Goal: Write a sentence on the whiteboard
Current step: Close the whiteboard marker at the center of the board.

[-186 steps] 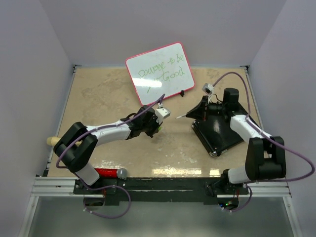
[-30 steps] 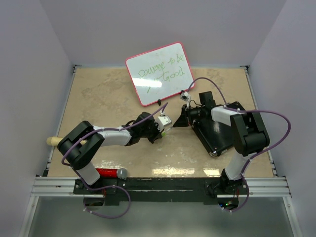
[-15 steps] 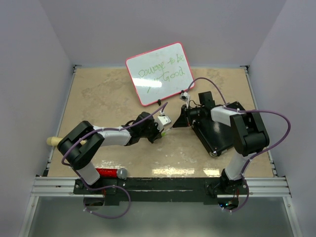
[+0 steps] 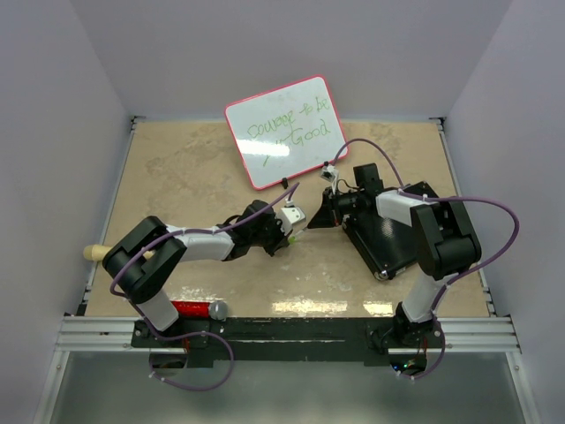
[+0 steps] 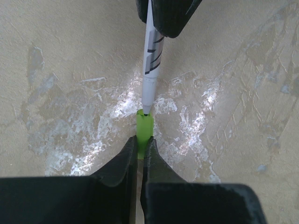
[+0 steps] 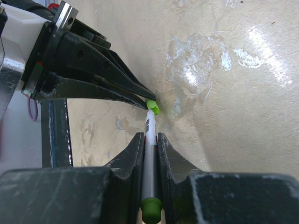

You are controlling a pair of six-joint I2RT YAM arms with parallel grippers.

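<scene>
Pinching left end effector [image 5: 138, 145]: jaws shut tight on the green cap [image 5: 144, 125], low over the surface [image 4: 177, 168].
Clamped right end effector [image 6: 149, 138]: closed around the barrel of the marker [image 6: 149, 163], nib aimed at the cap.
Meeting point: nib right at the cap's open mouth, the two in line.
Propped whiteboard [image 4: 284, 131]: far middle of the surface, beyond both arms, green handwriting across it.
Hard black case [image 4: 393, 247]: beneath the right arm, near the board's right corner.
</scene>
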